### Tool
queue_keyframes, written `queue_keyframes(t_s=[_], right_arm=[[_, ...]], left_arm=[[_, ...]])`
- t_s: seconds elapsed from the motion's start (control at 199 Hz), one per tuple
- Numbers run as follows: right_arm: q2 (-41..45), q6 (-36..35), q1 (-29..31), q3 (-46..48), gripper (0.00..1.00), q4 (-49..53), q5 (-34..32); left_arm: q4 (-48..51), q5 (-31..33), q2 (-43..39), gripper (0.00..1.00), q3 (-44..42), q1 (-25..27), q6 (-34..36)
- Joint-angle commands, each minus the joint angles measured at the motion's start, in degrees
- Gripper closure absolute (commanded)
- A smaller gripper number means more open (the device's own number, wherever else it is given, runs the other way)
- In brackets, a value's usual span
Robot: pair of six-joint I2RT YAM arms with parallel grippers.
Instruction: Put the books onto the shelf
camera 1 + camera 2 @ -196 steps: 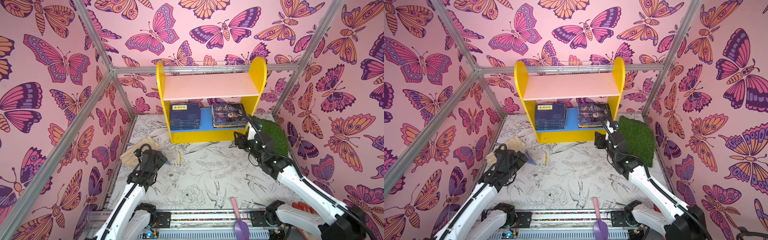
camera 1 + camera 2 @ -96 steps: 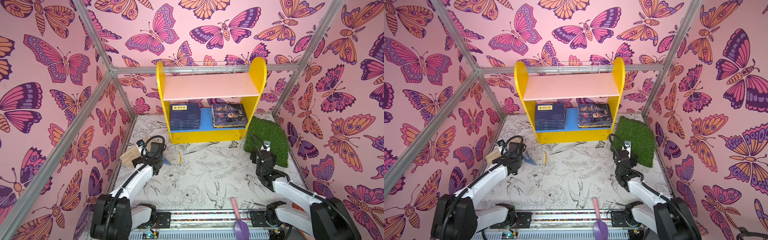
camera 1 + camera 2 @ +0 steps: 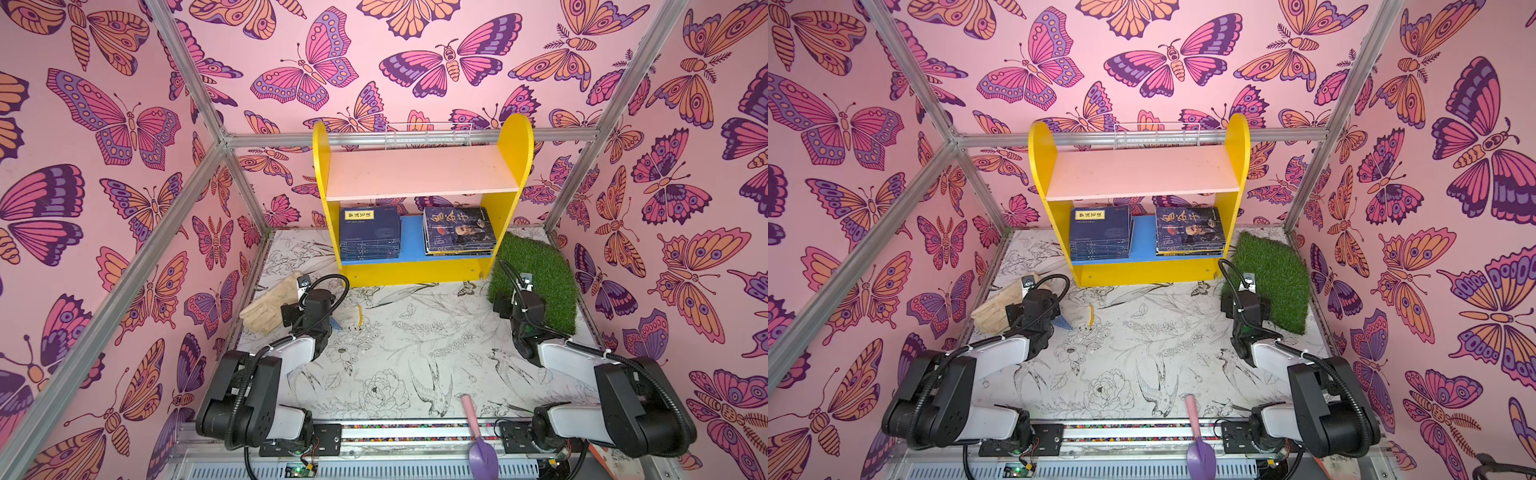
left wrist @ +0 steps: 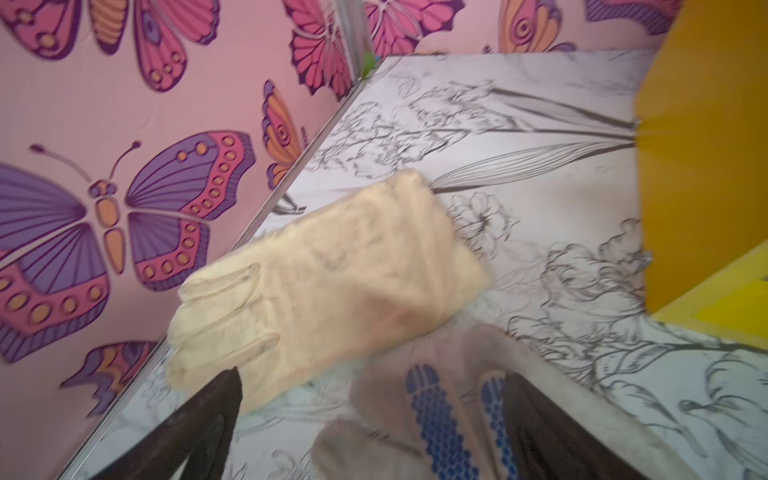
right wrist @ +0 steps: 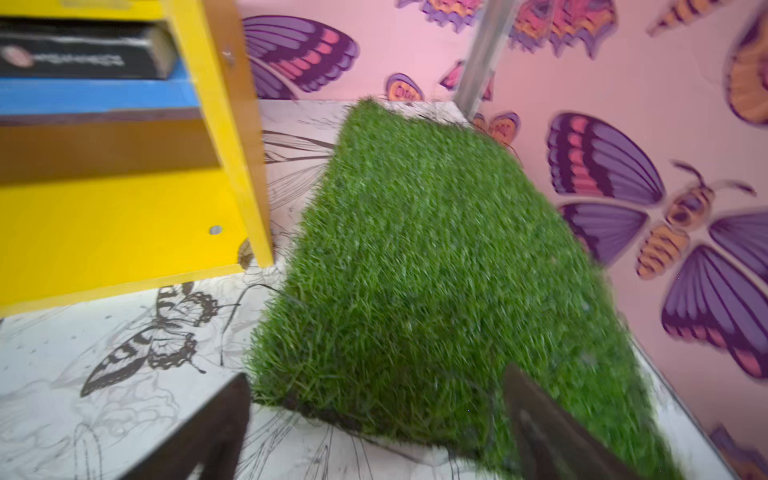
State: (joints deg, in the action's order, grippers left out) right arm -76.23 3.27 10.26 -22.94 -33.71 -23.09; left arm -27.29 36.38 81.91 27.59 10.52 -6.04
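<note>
Left gripper (image 4: 374, 374) and right gripper (image 5: 376, 372) gape empty; books (image 3: 370, 232) on the shelf (image 3: 424, 172) show top covers and front edges.

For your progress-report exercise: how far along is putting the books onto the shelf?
Done: a navy paperback stack and a portrait-cover stack lie on the blue lower board of the yellow-sided shelf. In hand: nothing; left gripper and right gripper stand open, empty. Left: seemingly nothing; no loose book shows.

Walls (image 3: 374, 62): pink butterfly wallpaper on all three sides in both top views, with silver aluminium frame bars (image 3: 270, 139) along the corners and across the back. Floor (image 3: 415, 345): white sheet with black line drawings of flowers and birds. Lighting soft and even.
</note>
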Motion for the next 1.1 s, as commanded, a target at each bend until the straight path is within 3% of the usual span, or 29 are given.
queue_keyframes(t_s=[0.0, 0.06, 0.105, 0.141, 0.226, 0.306, 0.336, 0.397, 0.467, 0.542, 0.617, 0.743, 0.818, 0.873, 1.094], right_arm=[[0.29, -3.4, -2.39, 0.8, 0.01, -4.42, 8.11], [0.55, -3.55, -3.42, 1.62, 0.0, -5.87, 10.52], [-0.2, -4.67, -4.14, 2.64, 0.0, -8.47, 13.22], [-3.07, -5.26, -5.17, 4.99, 0.0, -16.09, 16.0], [-14.66, -2.3, -7.47, 7.98, 0.01, -35.4, 15.66], [-7.57, -0.38, -9.44, 3.2, 0.01, -15.46, 17.35], [-9.46, 0.15, -9.47, 2.67, 0.0, -17.72, 16.37], [-12.2, 0.42, -9.47, 2.73, 0.01, -21.7, 15.38], [-9.44, 0.38, -9.47, 1.4, 0.01, -14.52, 15.39], [-10.92, -0.01, -9.47, 1.22, 0.0, -16.74, 16.01], [-10.83, -0.03, -9.47, 1.21, 0.01, -16.51, 16.19], [-10.19, 0.2, -9.48, 0.44, 0.01, -13.92, 16.14], [-10.26, 0.2, -9.48, 0.5, 0.01, -14.08, 16.15], [-10.26, 0.25, -9.51, 0.44, 0.01, -13.96, 16.19], [-10.26, 0.25, -9.56, 0.44, 0.01, -14.0, 16.33]], left_arm=[[-9.42, -9.78, 2.55, 0.01, 0.16, -0.5, 9.4], [-10.45, -14.27, 2.96, 0.01, -1.27, -0.5, 11.49], [-23.24, -15.54, 5.11, 0.01, -4.75, -1.09, 14.06], [-23.38, -12.02, 4.66, 0.01, -5.25, -1.7, 10.9], [-27.6, -17.28, 3.9, 0.01, -8.16, -5.61, 6.82], [-30.75, -23.42, 7.42, 0.0, -8.17, -6.09, 8.44], [-33.89, -23.32, 9.04, 0.0, -8.17, -6.51, 9.4], [-20.9, -23.78, 5.6, 0.01, -5.76, -8.56, 5.17], [-29.39, -25.26, 8.01, 0.01, -7.76, -9.73, 5.47], [-22.72, -25.22, 5.76, 0.01, -6.27, -9.76, 4.01], [-29.36, -24.77, 7.71, 0.01, -7.94, -9.61, 5.2], [-29.27, -24.65, 7.34, 0.01, -8.13, -9.4, 5.4], [-26.85, -21.64, 6.83, 0.01, -7.42, -7.67, 5.73], [-30.27, -20.26, 7.78, 0.01, -8.14, -6.61, 7.23], [-29.85, -20.03, 7.58, 0.01, -8.17, -6.34, 7.02]])
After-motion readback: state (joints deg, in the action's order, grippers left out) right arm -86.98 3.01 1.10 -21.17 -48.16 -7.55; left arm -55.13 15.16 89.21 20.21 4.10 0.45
